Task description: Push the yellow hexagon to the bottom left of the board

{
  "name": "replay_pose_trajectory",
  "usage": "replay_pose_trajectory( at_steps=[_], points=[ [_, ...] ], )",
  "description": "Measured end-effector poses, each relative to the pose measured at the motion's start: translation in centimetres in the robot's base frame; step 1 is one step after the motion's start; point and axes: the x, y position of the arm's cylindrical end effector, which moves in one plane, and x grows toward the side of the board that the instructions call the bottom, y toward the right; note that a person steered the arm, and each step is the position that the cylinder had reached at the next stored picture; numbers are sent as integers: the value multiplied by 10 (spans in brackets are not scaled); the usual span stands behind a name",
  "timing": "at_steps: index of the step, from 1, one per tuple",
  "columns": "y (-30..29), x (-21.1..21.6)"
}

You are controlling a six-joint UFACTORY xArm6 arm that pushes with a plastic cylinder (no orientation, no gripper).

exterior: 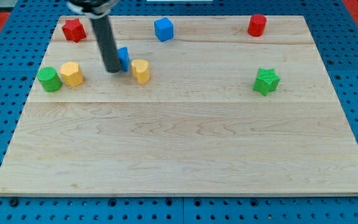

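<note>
The near half of the table (185, 155) is bare pale wood. Moving up toward the middle, on the view's left, there's the green block (50, 79), a stubby round one, and touching its right side sits the yellow hexagon (71, 74). So the task's block is up in the left part of the table, well above the bottom left corner.

To the right of that pair, with a gap between, stands the second yellow block (141, 71), rounded on one side, shape hard to call. Way across on the view's right, the green star (266, 81) sits alone, well apart from everything.

Now the rod: it comes down from the view's top, dark and straight, and my tip (113, 70) rests on the table between the two yellow blocks, nearer the right one. Just behind it, partly hidden by the rod, a small blue block (124, 58) peeks out; touching or not, I cannot tell. No claw on this arm, just the rod.

Far row: a red block (73, 30) with an irregular outline at the top left, a blue cube (164, 28) near the top middle, and a red cylinder-like block (257, 25) at the top right.
</note>
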Motion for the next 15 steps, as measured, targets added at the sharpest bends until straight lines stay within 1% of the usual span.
replay_pose_trajectory(
  at_steps=[1, 2, 6, 8, 9, 10, 11, 12, 13, 14, 15],
  points=[
    [-26, -11],
    [-52, -11],
    [-55, -9],
    [-85, -9],
    [-111, -1],
    [-56, 15],
    [-27, 38],
    [-67, 43],
    [-36, 16],
    [-93, 10],
    [-94, 44]
  ],
)
